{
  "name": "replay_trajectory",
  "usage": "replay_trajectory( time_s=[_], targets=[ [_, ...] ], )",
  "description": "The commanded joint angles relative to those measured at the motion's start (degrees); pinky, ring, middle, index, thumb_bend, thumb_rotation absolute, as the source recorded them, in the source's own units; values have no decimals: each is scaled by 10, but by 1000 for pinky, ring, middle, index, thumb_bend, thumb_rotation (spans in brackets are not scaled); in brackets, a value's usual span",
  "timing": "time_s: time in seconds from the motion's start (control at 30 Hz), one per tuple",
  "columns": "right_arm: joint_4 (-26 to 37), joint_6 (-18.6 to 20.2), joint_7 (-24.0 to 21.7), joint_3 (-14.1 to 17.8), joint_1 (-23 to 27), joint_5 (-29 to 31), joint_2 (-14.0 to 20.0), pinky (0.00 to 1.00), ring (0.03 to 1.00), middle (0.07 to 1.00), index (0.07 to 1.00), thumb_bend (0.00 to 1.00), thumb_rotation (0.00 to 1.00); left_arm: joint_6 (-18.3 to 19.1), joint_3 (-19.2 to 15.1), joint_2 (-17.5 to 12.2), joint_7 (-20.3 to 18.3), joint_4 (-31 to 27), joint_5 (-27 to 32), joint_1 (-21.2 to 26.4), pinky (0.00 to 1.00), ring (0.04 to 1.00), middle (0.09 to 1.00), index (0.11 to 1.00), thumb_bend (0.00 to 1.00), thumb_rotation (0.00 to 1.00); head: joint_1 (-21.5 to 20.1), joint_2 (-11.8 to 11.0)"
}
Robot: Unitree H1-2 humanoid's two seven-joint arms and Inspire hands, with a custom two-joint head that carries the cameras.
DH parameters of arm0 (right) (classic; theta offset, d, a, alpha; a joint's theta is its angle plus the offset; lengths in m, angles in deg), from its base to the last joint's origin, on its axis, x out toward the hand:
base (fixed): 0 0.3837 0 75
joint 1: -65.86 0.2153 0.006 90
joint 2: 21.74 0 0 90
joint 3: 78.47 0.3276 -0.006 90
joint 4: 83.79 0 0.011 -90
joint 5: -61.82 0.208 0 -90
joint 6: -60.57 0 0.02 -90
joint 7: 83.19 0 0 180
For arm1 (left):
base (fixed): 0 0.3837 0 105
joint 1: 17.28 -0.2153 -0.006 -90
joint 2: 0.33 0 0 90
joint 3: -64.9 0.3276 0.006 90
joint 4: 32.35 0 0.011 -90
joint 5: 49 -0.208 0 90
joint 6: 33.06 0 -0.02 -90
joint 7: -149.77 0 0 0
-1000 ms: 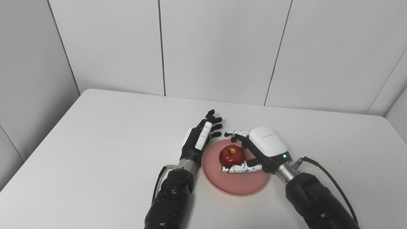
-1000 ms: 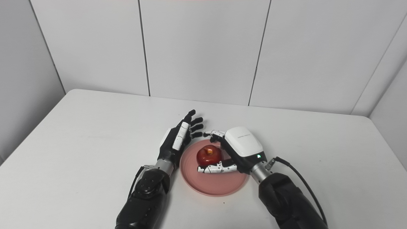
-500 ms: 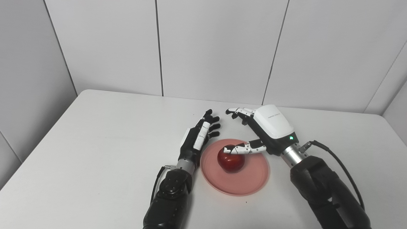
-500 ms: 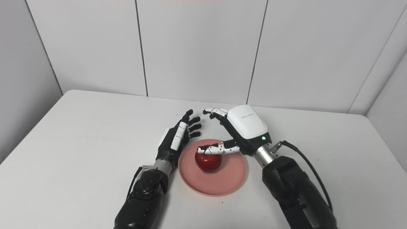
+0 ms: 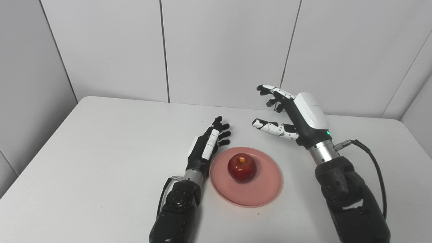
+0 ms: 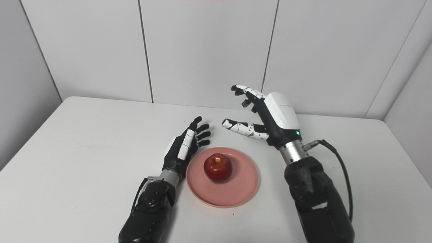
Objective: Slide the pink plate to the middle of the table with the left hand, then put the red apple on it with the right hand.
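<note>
Apple (image 5: 241, 167) is sitting right on the pink plate (image 5: 266, 189), a bit toward the plate's left-rear part, stem end facing up, nothing touching it. Plate lies flat on the white table (image 5: 101, 162), roughly mid-table and on the near side. Left hand (image 5: 206, 147) rests just beside the plate's left rim, fingers stretched out flat and a little apart, pointing toward the back wall (image 5: 222, 50), holding nothing. Can't really tell if it's touching the rim or only next to it. Right hand (image 5: 297, 116) is up in the air behind and to the right of the plate, well clear of the apple, fingers and thumb spread wide, totally empty. A black cable (image 5: 371, 162) loops off its wrist.
</note>
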Motion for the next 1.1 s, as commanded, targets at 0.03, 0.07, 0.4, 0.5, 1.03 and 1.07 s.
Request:
replay_trajectory(
  time_s=[0.03, 0.07, 0.4, 0.5, 1.03, 1.07],
  targets=[
    [-8, 69, -17, 57, 10, 146, -39, 877, 890, 880, 847, 915, 1000, 25, -3, -9, -3, 19, 5, -33, 791, 821, 864, 906, 823, 888, -1, 1],
    [-11, 87, -19, 69, 8, 172, -48, 936, 914, 895, 863, 949, 1000, 26, -3, -9, -3, 18, 6, -34, 794, 820, 864, 906, 823, 888, -1, 2],
    [-69, 156, -5, 172, 5, 372, -108, 985, 939, 932, 898, 959, 1000, 29, -1, -12, -8, 11, 4, -36, 813, 826, 866, 911, 815, 896, -7, 2],
    [-79, 161, 6, 193, 5, 415, -125, 969, 937, 936, 900, 939, 1000, 30, -1, -13, -9, 10, 3, -37, 805, 826, 867, 912, 820, 898, -9, 2],
    [-114, 100, 6, 131, -35, 368, -120, 1000, 986, 949, 914, 884, 1000, -41, 25, -4, 79, -9, -78, -52, 1000, 1000, 1000, 997, 905, 955, -9, 4],
    [-117, 93, 8, 124, -37, 360, -120, 1000, 989, 948, 915, 884, 1000, -43, 26, -3, 83, -8, -82, -52, 1000, 1000, 1000, 999, 890, 958, -9, 4]
  ],
)
